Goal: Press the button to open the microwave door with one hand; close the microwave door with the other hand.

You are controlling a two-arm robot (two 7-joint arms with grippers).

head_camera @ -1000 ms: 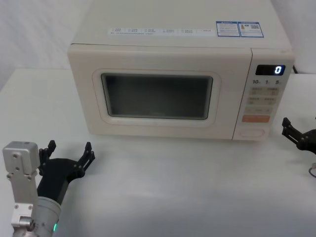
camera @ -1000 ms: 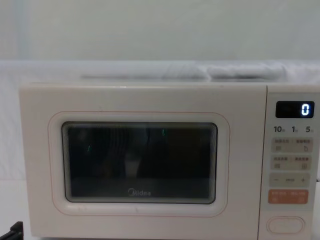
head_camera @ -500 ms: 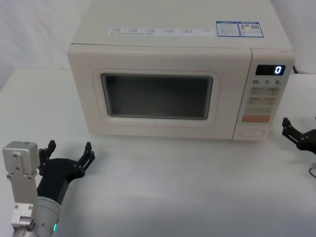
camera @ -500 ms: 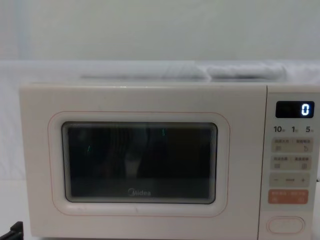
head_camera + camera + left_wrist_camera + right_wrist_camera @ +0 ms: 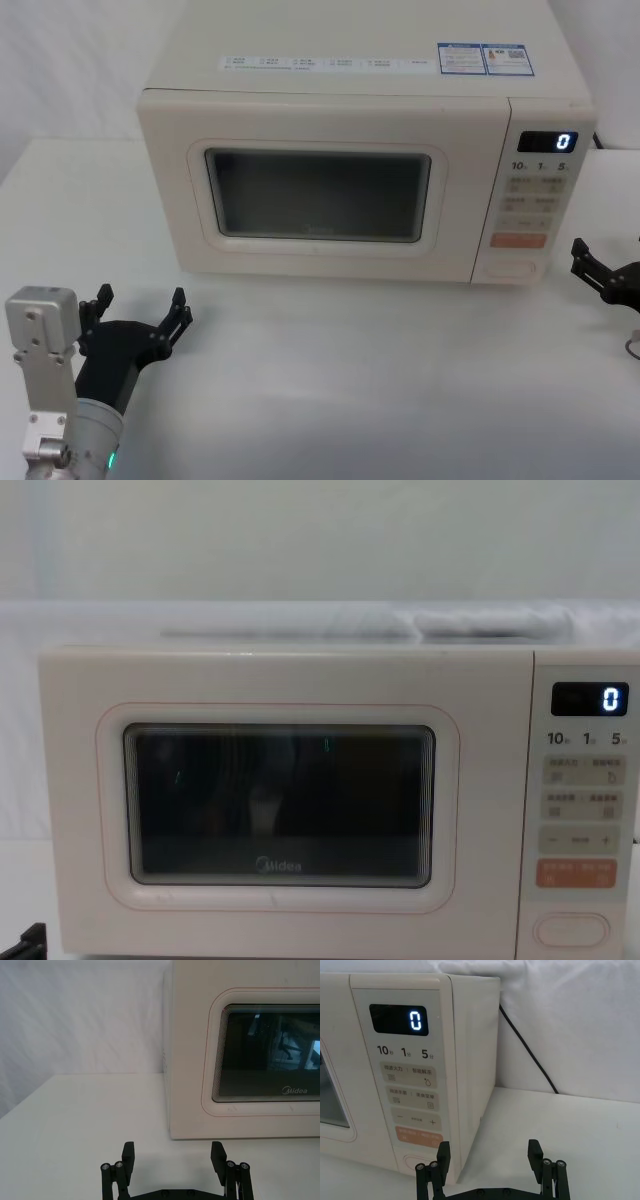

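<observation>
The microwave door (image 5: 320, 190) is shut flush with the oven body, its dark window facing the robot, and the cream microwave sits at about 12 o'clock on the white counter (image 5: 380, 380). The button (image 5: 511, 268), a wide cream oval key, is at the foot of the narrow control panel (image 5: 540, 200) to the door's right, just below the orange rectangular key (image 5: 518, 240); the display (image 5: 547, 142) at the top of the panel reads 0. The left end effector (image 5: 140, 308) rests low over the counter at about 8 o'clock from the door, well apart from it, with its fingers spread wide and nothing between them. In the left wrist view its two fingertips (image 5: 129, 1152) stand apart, pointing toward the oven's near left corner. The right end effector (image 5: 600, 270) hangs at about 3 o'clock from the button, near the oven's right side but not touching it, its fingers likewise spread wide and empty. A black cable (image 5: 527, 1050) runs down the wall behind the oven's right side.
</observation>
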